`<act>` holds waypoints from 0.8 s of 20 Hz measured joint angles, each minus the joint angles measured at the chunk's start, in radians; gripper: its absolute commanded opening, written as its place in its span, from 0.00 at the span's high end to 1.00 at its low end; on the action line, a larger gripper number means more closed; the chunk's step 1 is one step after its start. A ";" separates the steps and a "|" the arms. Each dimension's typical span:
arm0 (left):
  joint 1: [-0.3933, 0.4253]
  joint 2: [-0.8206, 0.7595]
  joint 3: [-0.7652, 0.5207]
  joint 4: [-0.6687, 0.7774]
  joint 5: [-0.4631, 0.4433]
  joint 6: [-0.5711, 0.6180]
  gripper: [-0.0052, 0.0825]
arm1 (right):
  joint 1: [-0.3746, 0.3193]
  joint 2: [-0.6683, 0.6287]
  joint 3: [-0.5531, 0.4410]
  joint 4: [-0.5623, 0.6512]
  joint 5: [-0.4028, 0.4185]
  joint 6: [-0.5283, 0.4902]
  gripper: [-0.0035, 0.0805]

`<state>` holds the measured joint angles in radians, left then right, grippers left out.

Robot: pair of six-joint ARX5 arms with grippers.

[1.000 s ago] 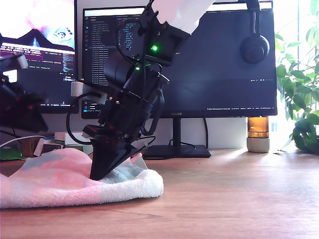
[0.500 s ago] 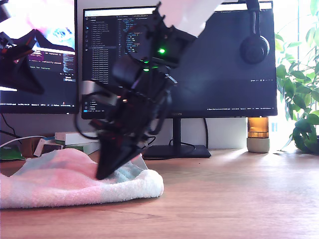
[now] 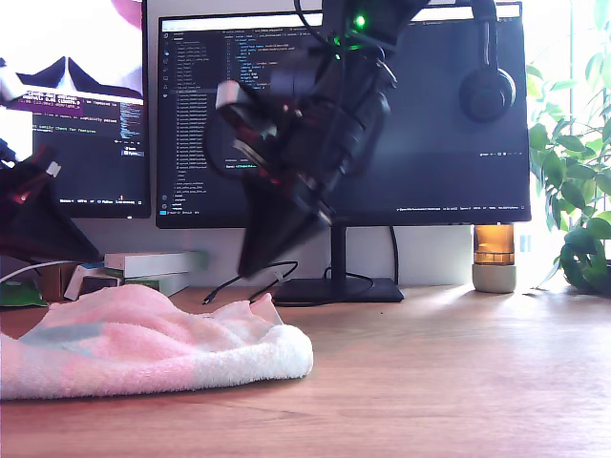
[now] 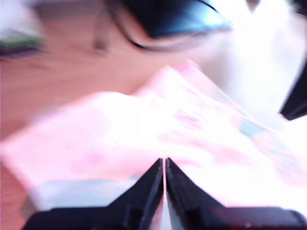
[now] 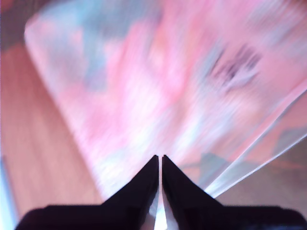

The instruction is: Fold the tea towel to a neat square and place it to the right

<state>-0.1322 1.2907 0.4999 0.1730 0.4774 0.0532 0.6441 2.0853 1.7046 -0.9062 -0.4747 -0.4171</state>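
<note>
The tea towel [image 3: 143, 343], fluffy with pink, mint and white checks, lies folded in a low heap on the wooden table at the exterior view's left. A dark gripper [image 3: 253, 265], blurred by motion, hangs above the towel's end nearest the view's middle, clear of the cloth. Another dark gripper [image 3: 38, 234] shows at that view's left edge, above the towel. My first gripper [image 4: 163, 162] is shut and empty over the blurred towel [image 4: 158, 134]. My second gripper [image 5: 159, 157] is shut and empty over the towel [image 5: 158, 81], near its dark-printed label [image 5: 235, 67].
Two monitors [image 3: 430, 114] stand behind the table, with a black stand base [image 3: 334, 289] and a cable [image 3: 229, 284] just beyond the towel. Headphones [image 3: 487, 91], a small lamp [image 3: 495, 258] and a plant [image 3: 578, 191] sit toward the exterior view's right. Boxes [image 3: 143, 267] lie behind the towel.
The middle arm has lifted its gripper off the towel and swung up and toward the exterior view's right. The arm at that view's left edge dropped lower. The towel stays put.
</note>
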 measured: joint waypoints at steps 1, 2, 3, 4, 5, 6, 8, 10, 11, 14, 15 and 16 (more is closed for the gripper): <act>-0.002 0.002 0.000 -0.019 -0.002 -0.003 0.97 | 0.004 0.000 -0.017 -0.001 -0.008 -0.001 0.97; -0.005 0.009 0.000 -0.037 -0.003 -0.003 0.97 | 0.006 0.000 -0.037 0.002 -0.010 -0.001 0.97; -0.005 0.025 0.000 -0.051 -0.003 -0.003 0.97 | 0.009 0.000 -0.061 0.004 -0.010 -0.003 0.97; -0.005 0.046 0.000 -0.072 -0.003 -0.003 0.97 | 0.012 0.000 -0.089 0.008 -0.011 -0.003 0.97; -0.005 0.073 0.000 -0.103 -0.003 -0.018 0.97 | 0.012 0.000 -0.117 0.016 -0.012 -0.003 0.97; -0.005 0.096 0.000 -0.133 -0.003 -0.020 0.97 | 0.012 0.000 -0.140 0.032 -0.013 -0.003 0.97; -0.005 0.121 -0.001 -0.174 -0.013 -0.024 0.97 | 0.012 0.000 -0.179 0.079 -0.011 -0.003 0.97; -0.005 0.123 -0.001 -0.192 -0.075 -0.027 0.97 | 0.012 0.001 -0.195 0.107 0.005 -0.002 0.97; -0.005 0.123 -0.001 -0.201 -0.109 -0.028 0.97 | 0.012 0.002 -0.196 0.112 0.032 -0.002 0.97; -0.016 0.111 0.009 -0.237 -0.180 -0.028 0.97 | 0.012 0.006 -0.196 0.113 0.076 0.024 0.97; -0.016 0.111 0.012 -0.243 -0.182 -0.028 0.97 | 0.012 0.006 -0.195 0.111 0.081 0.035 0.97; -0.017 0.112 0.013 -0.245 -0.182 -0.036 0.97 | 0.012 0.006 -0.195 0.109 0.082 0.051 0.97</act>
<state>-0.1493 1.4025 0.5133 -0.0719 0.2955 0.0174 0.6559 2.0918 1.5097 -0.7971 -0.3927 -0.3664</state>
